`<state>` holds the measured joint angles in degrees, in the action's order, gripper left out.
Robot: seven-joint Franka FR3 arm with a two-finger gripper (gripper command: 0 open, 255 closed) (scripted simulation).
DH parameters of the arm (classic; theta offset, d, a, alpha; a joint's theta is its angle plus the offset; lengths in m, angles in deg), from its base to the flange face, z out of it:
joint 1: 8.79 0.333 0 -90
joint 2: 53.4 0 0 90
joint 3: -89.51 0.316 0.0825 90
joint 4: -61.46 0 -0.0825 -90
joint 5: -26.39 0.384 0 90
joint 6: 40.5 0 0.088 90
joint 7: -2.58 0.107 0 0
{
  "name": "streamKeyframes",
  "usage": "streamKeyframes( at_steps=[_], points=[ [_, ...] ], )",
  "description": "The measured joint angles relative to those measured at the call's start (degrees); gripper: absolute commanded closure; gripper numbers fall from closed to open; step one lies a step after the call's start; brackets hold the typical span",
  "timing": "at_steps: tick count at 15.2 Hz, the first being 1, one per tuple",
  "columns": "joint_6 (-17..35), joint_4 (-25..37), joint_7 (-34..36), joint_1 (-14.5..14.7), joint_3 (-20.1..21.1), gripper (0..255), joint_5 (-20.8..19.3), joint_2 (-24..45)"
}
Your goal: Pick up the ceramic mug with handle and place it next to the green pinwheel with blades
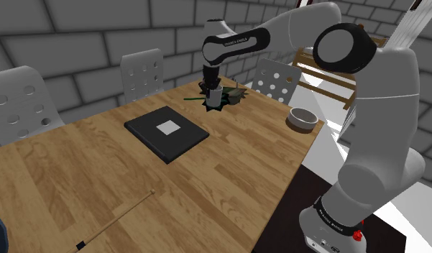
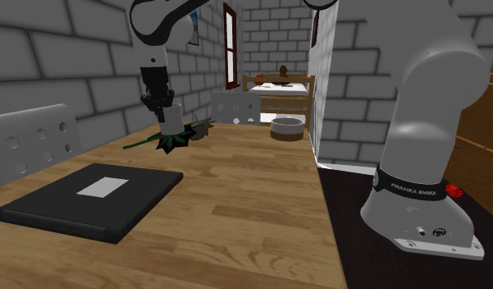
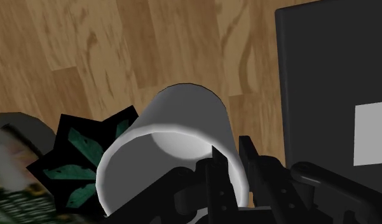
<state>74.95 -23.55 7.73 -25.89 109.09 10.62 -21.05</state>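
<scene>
Arm: base at the shoulder view's lower right. Upper link rises steeply to a raised elbow near the top edge. Forearm runs roughly level toward the upper left, out over the far end of the desk (image 1: 228,169). Wrist bent sharply, hand pointing straight down.

Claw (image 1: 212,85): clamped on the mug (image 1: 216,95), gripping its wall at the rim. In the wrist view one of the fingers (image 3: 216,181) sits inside the opening and the other is pressed against the outside. The mug is drawn plain white-grey and stands upright under the hand.

Mug position: directly over the near edge of the green pinwheel (image 1: 216,106), which lies flat on the wood with dark green blades fanned out. In the second exterior view the mug's (image 2: 173,116) base sits at or just above the pinwheel's (image 2: 175,139) blades. Cannot tell whether it touches them or hangs clear.

Other items:
- A small dark object (image 1: 239,94) lies just beside the pinwheel, on the side toward the shoulder view's right.
- A black flat pad (image 1: 166,131) with a white square on top lies mid-desk, near the pinwheel but apart from it.
- A pale bowl (image 1: 302,117) stands near the desk's edge, toward the arm's base.
</scene>
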Motion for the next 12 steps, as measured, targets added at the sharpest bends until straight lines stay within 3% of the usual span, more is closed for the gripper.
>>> streamKeyframes(
  at_steps=[12],
  points=[
    [7.02, -3.21, 1.36, 0.33, -1.08, 255, -1.74, 4.02]
  ],
)
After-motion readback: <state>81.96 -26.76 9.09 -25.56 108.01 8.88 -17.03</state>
